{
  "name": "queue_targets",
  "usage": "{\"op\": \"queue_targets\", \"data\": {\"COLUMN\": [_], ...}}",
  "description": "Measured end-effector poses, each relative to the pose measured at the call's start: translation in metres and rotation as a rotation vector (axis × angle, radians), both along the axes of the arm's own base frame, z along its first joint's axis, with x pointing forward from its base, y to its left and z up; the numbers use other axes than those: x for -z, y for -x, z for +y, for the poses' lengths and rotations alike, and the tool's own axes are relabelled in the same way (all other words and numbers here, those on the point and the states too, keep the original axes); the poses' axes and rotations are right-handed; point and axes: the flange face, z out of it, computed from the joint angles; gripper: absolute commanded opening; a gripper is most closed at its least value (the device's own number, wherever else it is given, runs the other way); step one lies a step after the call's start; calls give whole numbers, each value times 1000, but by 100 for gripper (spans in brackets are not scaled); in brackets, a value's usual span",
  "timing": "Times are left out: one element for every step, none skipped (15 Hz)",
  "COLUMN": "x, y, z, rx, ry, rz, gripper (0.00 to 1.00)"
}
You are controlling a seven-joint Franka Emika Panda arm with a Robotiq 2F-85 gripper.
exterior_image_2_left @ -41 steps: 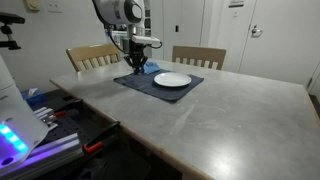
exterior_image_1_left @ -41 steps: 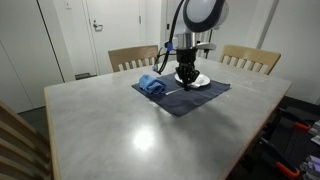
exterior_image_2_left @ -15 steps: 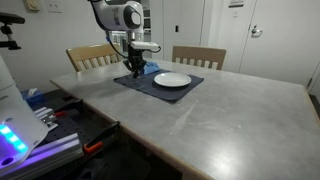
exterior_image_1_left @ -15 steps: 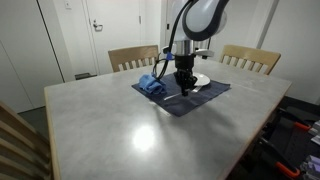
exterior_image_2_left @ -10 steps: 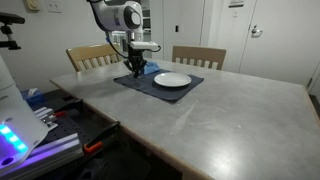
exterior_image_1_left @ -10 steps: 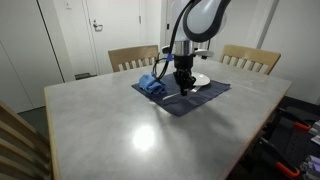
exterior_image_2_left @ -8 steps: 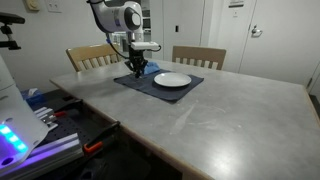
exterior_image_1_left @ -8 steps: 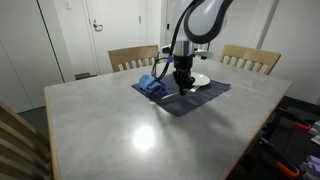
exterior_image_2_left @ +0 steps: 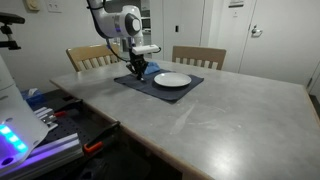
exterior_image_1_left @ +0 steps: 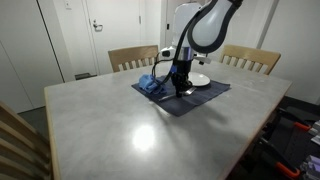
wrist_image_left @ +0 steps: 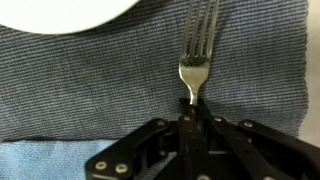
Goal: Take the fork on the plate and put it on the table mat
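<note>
The gripper (wrist_image_left: 190, 118) is down low over the table mat (wrist_image_left: 90, 85), its fingers (wrist_image_left: 172, 128) clamped tight on the neck of the fork (wrist_image_left: 194, 70). From the wrist view the fork's head runs straight out ahead of the fingertips, tines farthest away, all of it over the dark woven mat. Whether the metal actually rests on the fabric or hangs just above it, I cannot tell.

The white plate (wrist_image_left: 60, 10) sits ahead of the fingers and off to one side, clear of the tines, with a strip of mat showing between them. Behind the fingers, on the plate's side, a light blue cloth (wrist_image_left: 40, 160) lies along the mat's edge.

In both exterior views the arm bends down to the far part of the grey table (exterior_image_1_left: 120, 135) (exterior_image_2_left: 210, 120), with the gripper (exterior_image_1_left: 180, 88) (exterior_image_2_left: 140, 72) pointing straight down at the mat (exterior_image_1_left: 200, 98) (exterior_image_2_left: 150, 86). The plate (exterior_image_1_left: 202, 80) (exterior_image_2_left: 172, 80) stands just beside the fingers, on the mat as well. The blue cloth (exterior_image_1_left: 150, 85) lies crumpled on the other side of the fingers in an exterior view. Two wooden chairs (exterior_image_1_left: 133, 57) (exterior_image_1_left: 250, 58) stand behind the table.
</note>
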Motion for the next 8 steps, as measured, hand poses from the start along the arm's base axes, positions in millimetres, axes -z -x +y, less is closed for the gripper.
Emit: {"op": "queue_targets", "data": {"x": [0,0,0,0,0,0,0,0], "y": [1,1,2,2,2,2,2,2], "z": [0,0,0,1,1,1,1,0], "rx": [-3,-7,-10,-12,-14,-15,-17,-18], "ry": [-2,-1,-1,0,-1,-2,-3,-3], "rz": [-5,-9,-12,-14,-17,-22,-28,-31], "gripper": [2,23,36,42,48,56,62,70]}}
